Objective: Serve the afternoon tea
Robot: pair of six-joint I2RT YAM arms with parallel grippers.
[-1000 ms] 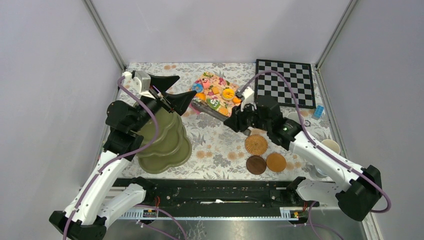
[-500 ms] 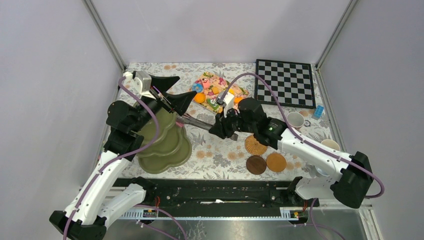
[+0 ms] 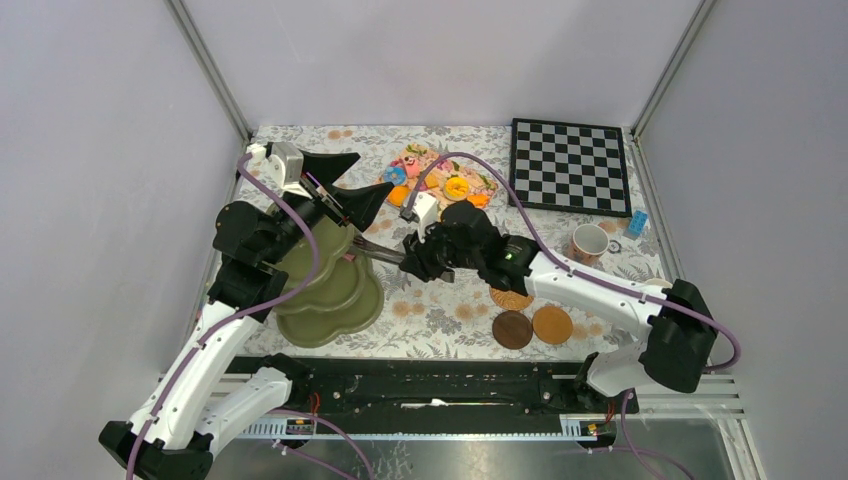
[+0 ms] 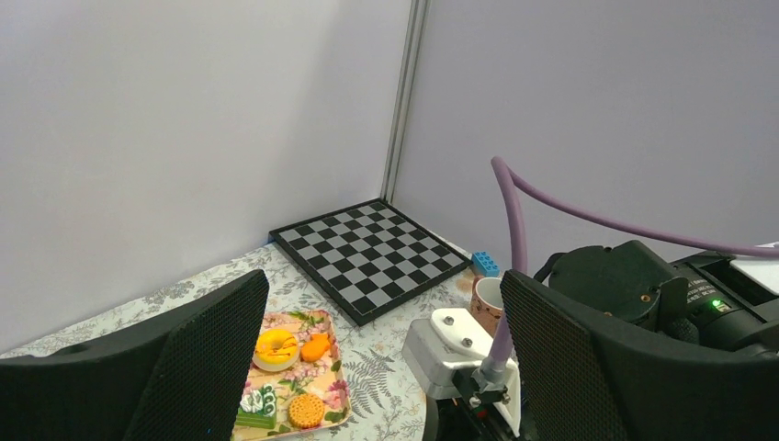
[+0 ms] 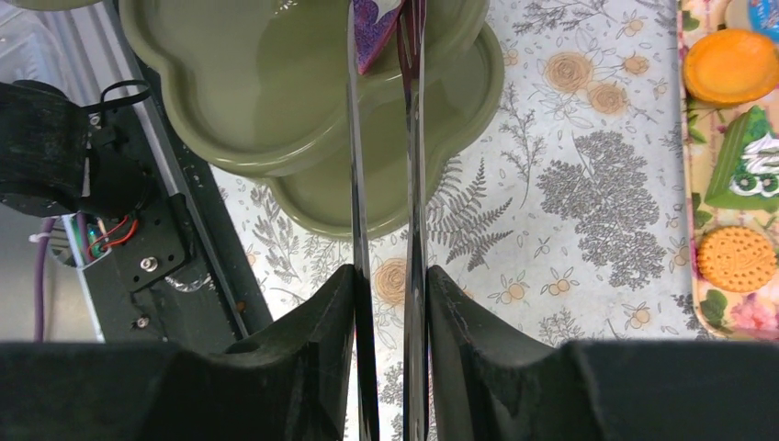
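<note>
The purple toy pastry is pinched at the tips of the metal tongs. It hangs over the olive-green scalloped stand, above one of the upper tiers rather than the bottom one, though I can't tell which. My right pincer is clamped around the tongs' two blades, squeezing them together. The left pincer hangs spread wide and empty above the stand's far side.

To do this well, I'd lower the tongs until the pastry nearly meets the dish, well inside the scalloped rim. Then I'd ease the squeeze slowly so the blades spring apart without flicking it. I judge the left arm close enough to mind on the way down. The other sweets sit on the floral tray on the table.
</note>
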